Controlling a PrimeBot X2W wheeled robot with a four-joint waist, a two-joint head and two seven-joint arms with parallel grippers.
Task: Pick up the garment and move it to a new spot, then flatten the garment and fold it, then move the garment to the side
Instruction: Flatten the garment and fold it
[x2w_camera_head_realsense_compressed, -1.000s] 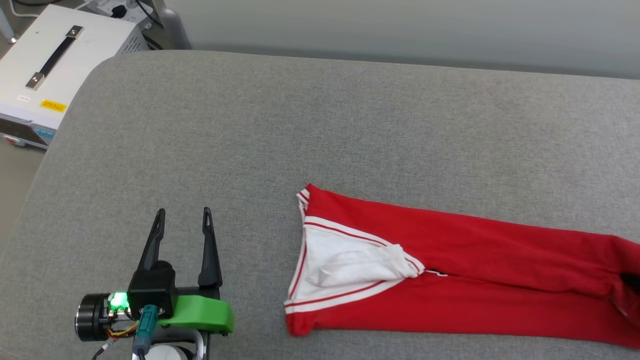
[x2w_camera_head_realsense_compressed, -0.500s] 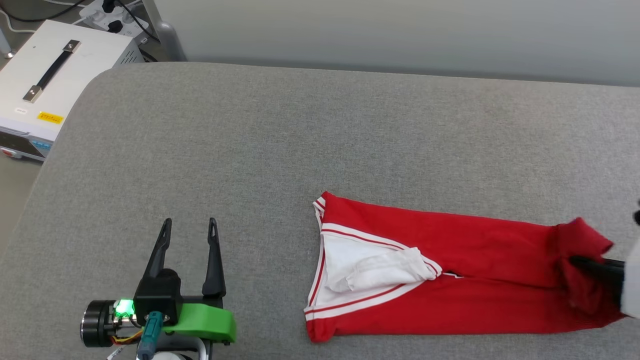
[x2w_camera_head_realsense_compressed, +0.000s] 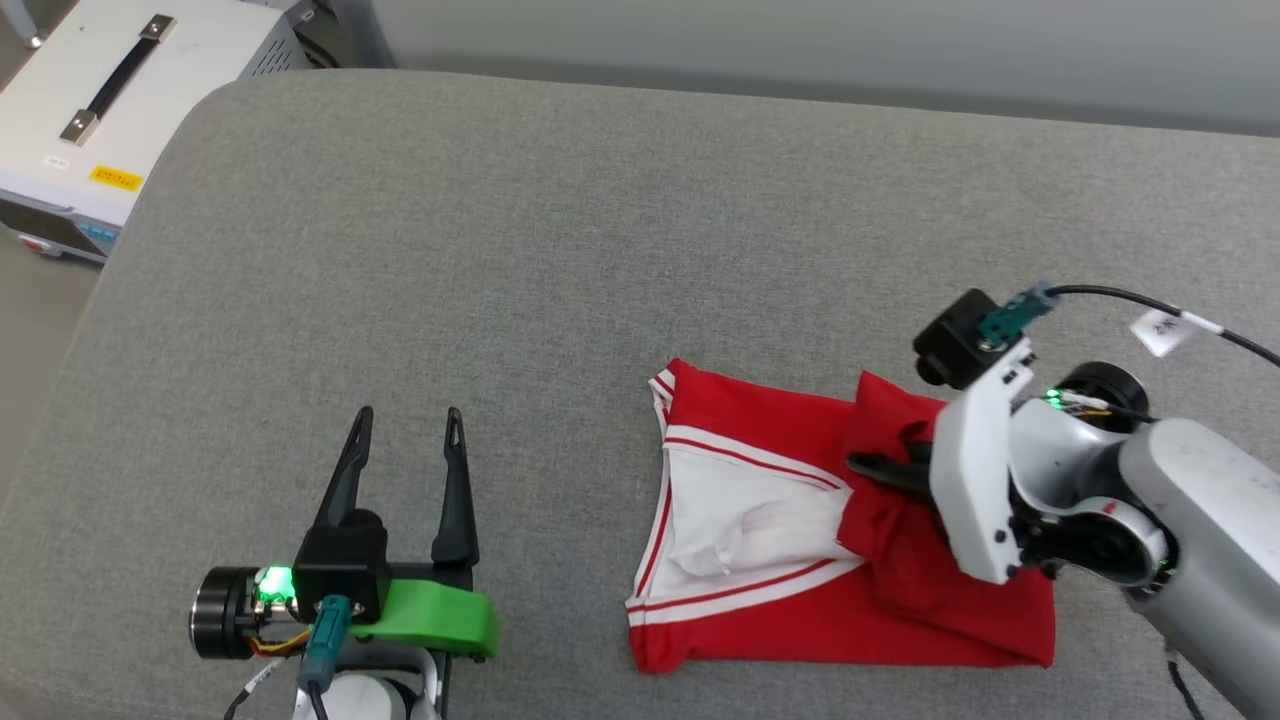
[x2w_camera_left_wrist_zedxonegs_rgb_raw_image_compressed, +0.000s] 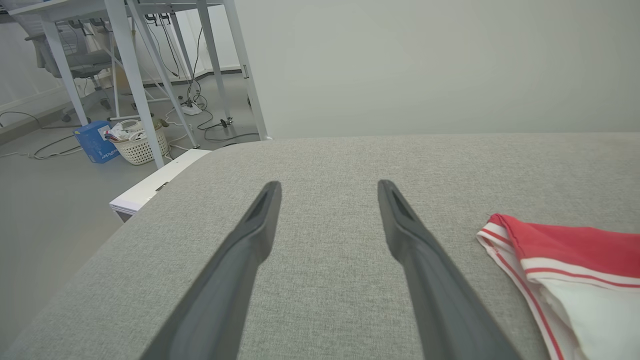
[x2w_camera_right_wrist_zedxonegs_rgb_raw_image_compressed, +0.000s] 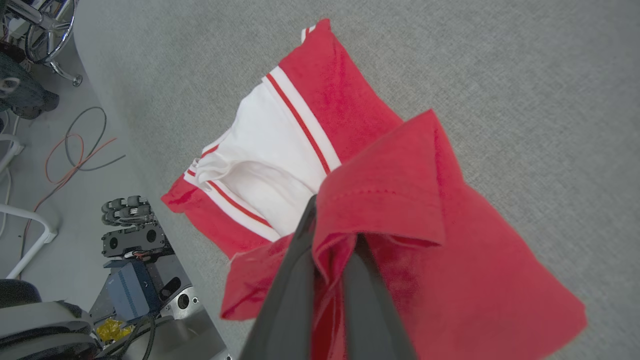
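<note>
garment (x2w_camera_head_realsense_compressed: 760, 600): a red jersey with a white sleeve and striped trim, lying as a narrow strip on the grey padded table (x2w_camera_head_realsense_compressed: 560, 250), near its front edge and right of centre.
fold: the red hem end is raised and carried over toward the sleeve end.
right gripper (x2w_camera_head_realsense_compressed: 878, 468): clamped on that hem edge, cloth bunched between its dark fingers (x2w_camera_right_wrist_zedxonegs_rgb_raw_image_compressed: 295, 280).
left gripper (x2w_camera_head_realsense_compressed: 408, 415): jaws wide apart, holding nothing, well clear to the left of the jersey.
doing it well: I judge the hem should be laid square on the sleeve end, edges matched, and let go only once the cloth rests flat.
risk: the bunched corner may land creased.
</note>
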